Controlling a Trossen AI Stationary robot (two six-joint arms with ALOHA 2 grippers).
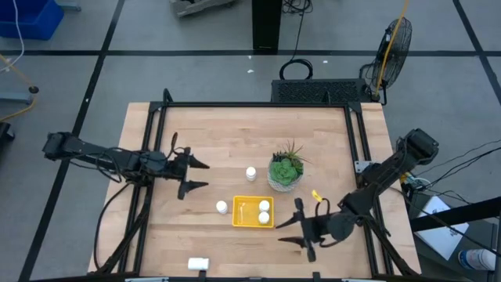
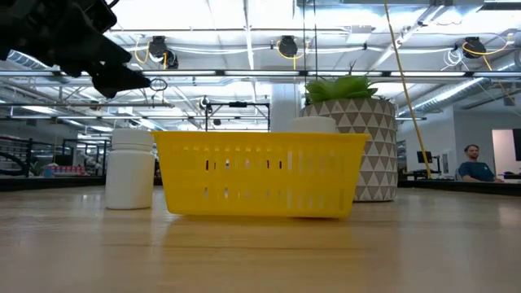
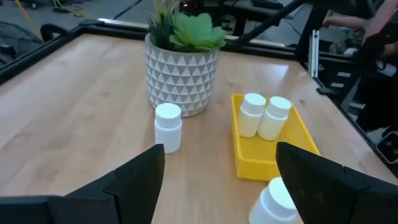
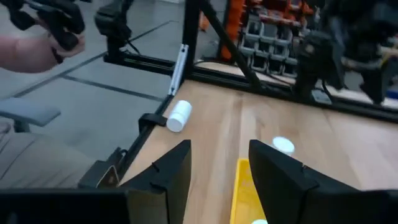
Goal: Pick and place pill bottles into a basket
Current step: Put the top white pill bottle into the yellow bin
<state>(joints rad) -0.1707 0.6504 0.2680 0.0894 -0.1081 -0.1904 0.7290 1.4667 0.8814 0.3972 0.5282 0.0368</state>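
I am two dark, slender arms, each built of jointed segments that end in a forked pair of fingers. My left gripper carries two pointed black prongs. My right gripper looks the same, matte black and angular, with a small yellow tag near its wrist. Thin black cables run along my arm segments.

Potted plant on wood table; fan beyond

Bright yellow basket, white pill bottles, white-and-grey triangle-patterned pot, green plant
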